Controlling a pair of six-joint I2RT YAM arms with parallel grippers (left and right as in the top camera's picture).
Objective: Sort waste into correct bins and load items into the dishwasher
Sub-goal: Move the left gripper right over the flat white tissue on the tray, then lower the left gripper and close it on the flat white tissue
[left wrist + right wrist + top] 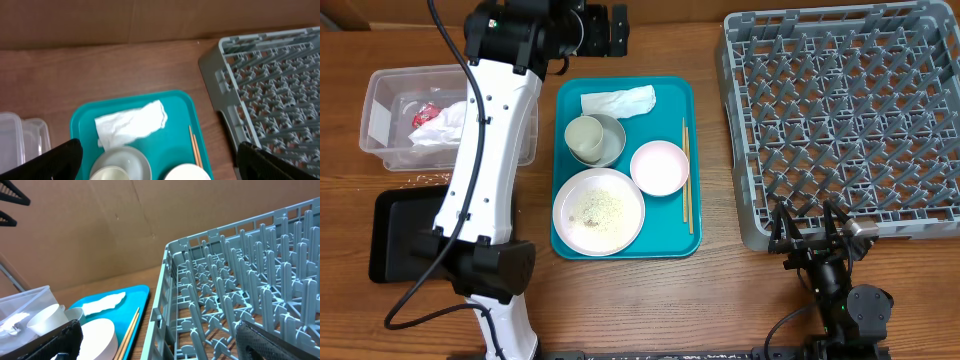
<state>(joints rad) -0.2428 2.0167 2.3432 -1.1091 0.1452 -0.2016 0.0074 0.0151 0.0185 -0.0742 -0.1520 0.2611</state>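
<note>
Overhead: left gripper (605,28), jaws wide and empty, upper centre; right gripper (810,235) likewise, lower right. Napkin (131,125) on teal tray (670,100): pinch bunched middle, clear of grey bowl (611,137).

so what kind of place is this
Likely a lab mock-up of a dish-clearing station, not a real kitchen: a grey dish rack and a teal tray of used dishes sit on a wooden table, with bare cardboard behind.

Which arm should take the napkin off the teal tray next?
Left. The left claw, open, hangs just behind the tray, close to the napkin; the right claw sits by the rack, farther off.
</note>
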